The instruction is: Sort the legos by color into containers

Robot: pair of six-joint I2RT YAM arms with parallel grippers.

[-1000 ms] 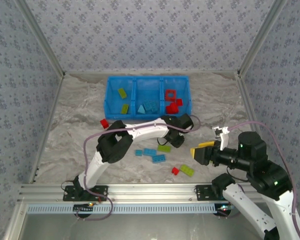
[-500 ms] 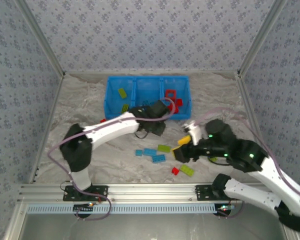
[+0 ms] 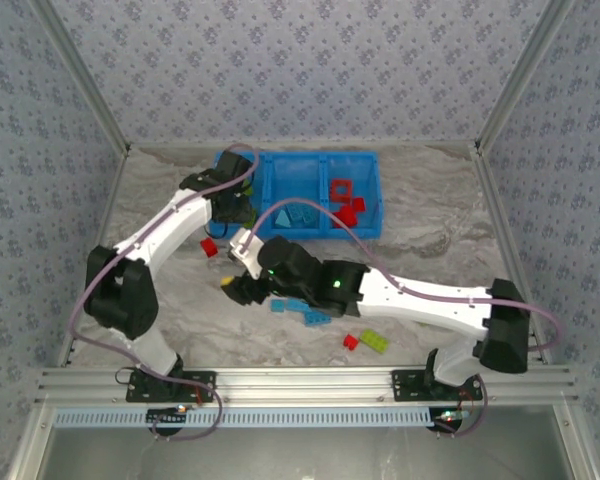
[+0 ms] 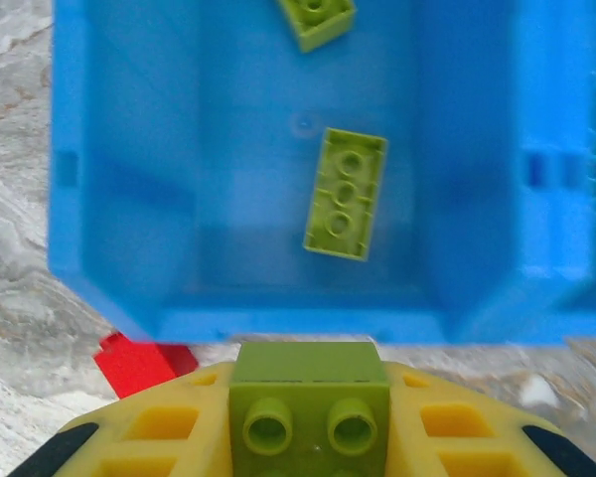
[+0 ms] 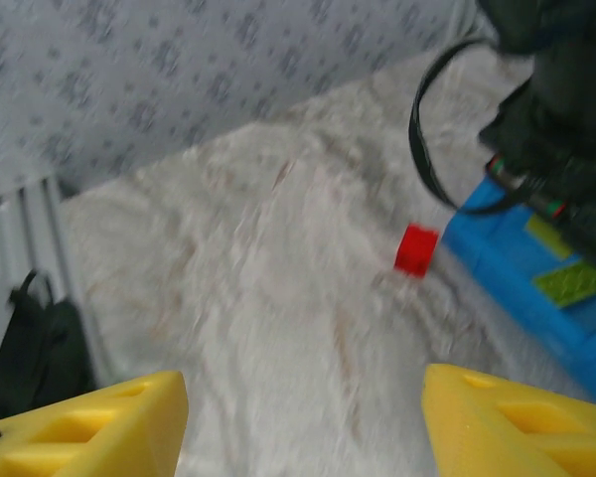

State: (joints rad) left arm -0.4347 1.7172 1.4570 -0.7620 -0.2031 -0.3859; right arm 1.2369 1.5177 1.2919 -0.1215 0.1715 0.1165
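Three-compartment bin, top view: a bright blue rectangular plastic bin (image 3: 300,155) sits at the far side of the marbled counter (image 3: 430,240). Light blue bricks lie in its middle compartment and red ones in the right.
Loose pieces, top view: a small red brick (image 3: 210,247) lies just in front of the bin's left end. Light blue flat bricks (image 3: 315,318) and a lime green flat brick (image 3: 373,341) lie nearer the arm bases.
Right arm, top view: the right end effector (image 3: 232,288) hovers high near the light blue bricks.
Left wrist view: the left end effector (image 4: 309,393) is clamped on a lime green two-stud brick (image 4: 308,370) at the near wall of the bin's left compartment (image 4: 477,149). Two lime green bricks (image 4: 346,194) already lie inside.
Right wrist view: the right end effector (image 5: 298,427) has its fingers apart with nothing between them.
Step in hand: probably delivering a green piece.
Next move: carry it forward past the wall, then let go.
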